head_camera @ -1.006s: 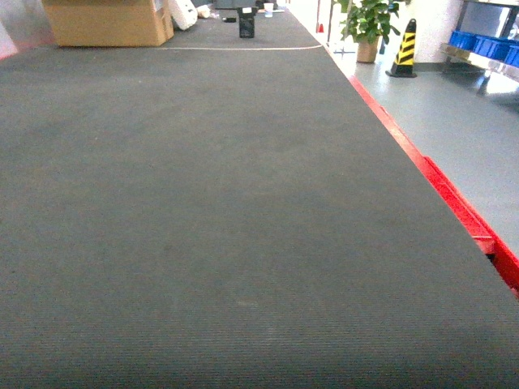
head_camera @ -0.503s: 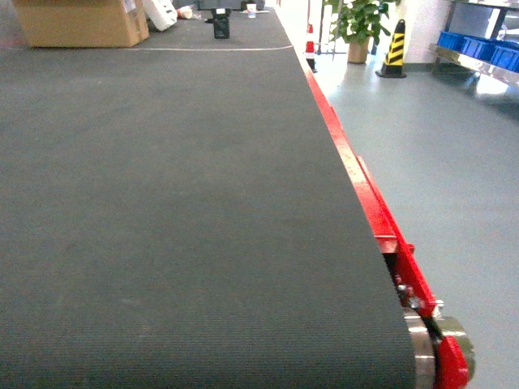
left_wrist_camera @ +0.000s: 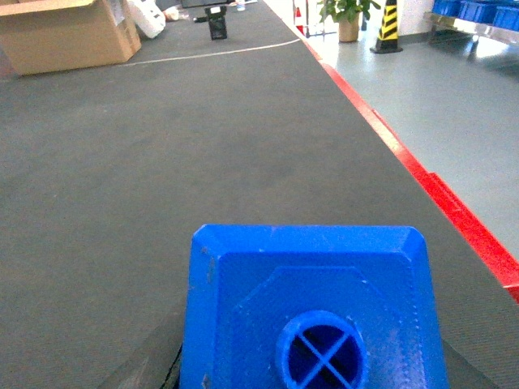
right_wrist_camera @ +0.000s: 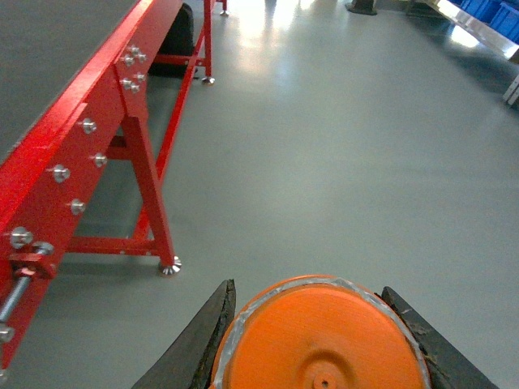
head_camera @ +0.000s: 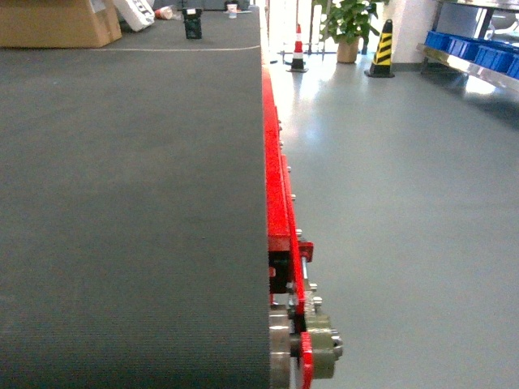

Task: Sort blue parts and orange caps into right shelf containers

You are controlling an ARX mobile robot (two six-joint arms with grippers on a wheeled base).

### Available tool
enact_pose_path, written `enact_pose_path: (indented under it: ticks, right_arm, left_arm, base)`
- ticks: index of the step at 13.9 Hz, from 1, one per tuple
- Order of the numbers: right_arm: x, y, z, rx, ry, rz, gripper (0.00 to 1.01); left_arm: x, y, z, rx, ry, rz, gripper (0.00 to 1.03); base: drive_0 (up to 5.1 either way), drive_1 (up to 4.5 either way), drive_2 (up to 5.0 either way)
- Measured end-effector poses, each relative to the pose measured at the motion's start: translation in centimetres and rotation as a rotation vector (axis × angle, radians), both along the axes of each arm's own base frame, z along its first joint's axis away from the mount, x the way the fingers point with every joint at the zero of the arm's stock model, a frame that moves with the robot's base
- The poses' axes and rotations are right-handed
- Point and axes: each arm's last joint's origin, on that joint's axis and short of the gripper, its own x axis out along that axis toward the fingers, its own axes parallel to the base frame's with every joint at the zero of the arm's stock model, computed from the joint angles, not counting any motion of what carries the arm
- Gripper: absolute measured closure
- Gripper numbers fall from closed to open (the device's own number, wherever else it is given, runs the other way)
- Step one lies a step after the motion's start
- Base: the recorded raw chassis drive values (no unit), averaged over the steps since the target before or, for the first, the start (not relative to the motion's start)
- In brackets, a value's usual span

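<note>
Both loads look clenched, blue part (left_wrist_camera: 312,312) in the left gripper (left_wrist_camera: 312,356), orange cap (right_wrist_camera: 320,336) in the right gripper (right_wrist_camera: 312,340); either could slip during travel toward the far-right containers (head_camera: 474,50).

I count one blue part (left_wrist_camera: 312,312), held in my left gripper (left_wrist_camera: 312,381), and one orange cap (right_wrist_camera: 320,336), held in my right gripper (right_wrist_camera: 320,356). Visible blue crates (head_camera: 474,50) on the shelf (head_camera: 462,66): at least three. Traffic cones: two, one red-and-white cone (head_camera: 298,50) and one yellow-and-black cone (head_camera: 383,50). Cardboard boxes (head_camera: 53,23): one. Potted plants (head_camera: 347,24): one.
</note>
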Motion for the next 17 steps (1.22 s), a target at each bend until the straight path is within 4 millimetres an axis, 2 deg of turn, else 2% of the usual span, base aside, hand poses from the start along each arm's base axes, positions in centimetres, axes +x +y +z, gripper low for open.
enact_pose_path:
  ticks: [17]
  right_arm:
    - [0.01, 0.01, 0.02, 0.000, -0.002, -0.001, 0.58]
  left_arm:
    - [0.00, 0.01, 0.01, 0.000, -0.001, 0.000, 0.59]
  base:
    - [0.0, 0.00, 0.0]
